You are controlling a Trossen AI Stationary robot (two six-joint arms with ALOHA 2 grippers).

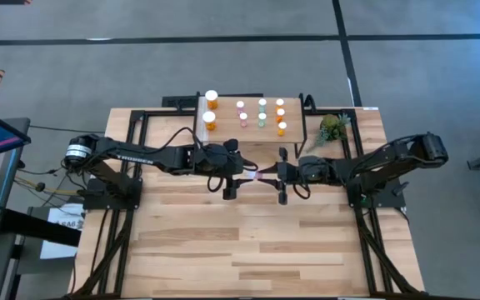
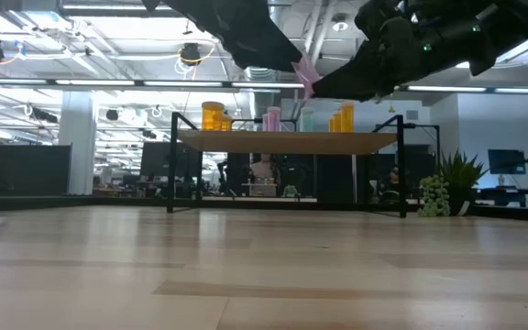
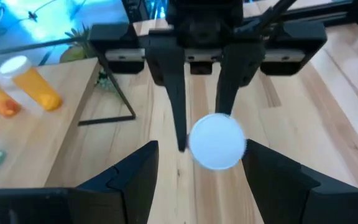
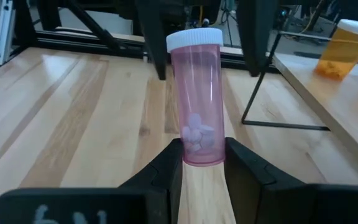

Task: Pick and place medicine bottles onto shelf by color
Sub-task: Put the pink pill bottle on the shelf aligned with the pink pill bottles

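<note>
My right gripper (image 1: 275, 175) is shut on a pink medicine bottle (image 4: 196, 99) with a white cap, high above the table's middle (image 2: 304, 73). My left gripper (image 1: 242, 173) faces it, open. Its two fingers (image 3: 138, 177) stand on either side of the bottle's cap (image 3: 216, 142); I cannot tell whether they touch it. The shelf (image 1: 227, 133) stands at the table's far edge. On it stand two large orange bottles (image 1: 211, 110) at its left, then pink (image 1: 242, 112), pale green (image 1: 262, 112) and small orange ones (image 1: 281, 117). My right gripper pinches the pink bottle's body at its bottom end (image 4: 201, 155) between its two fingers. The fingers come about level from the table's right and lie along the bottle. The bottle is lifted clear of the table, and its cap (image 4: 194, 40) points toward my left gripper.
A small green plant (image 1: 332, 127) stands at the shelf's right end. The shelf's black metal legs (image 4: 272, 93) stand just beyond the grippers. The wooden table (image 1: 257, 242) stretches toward the near edge.
</note>
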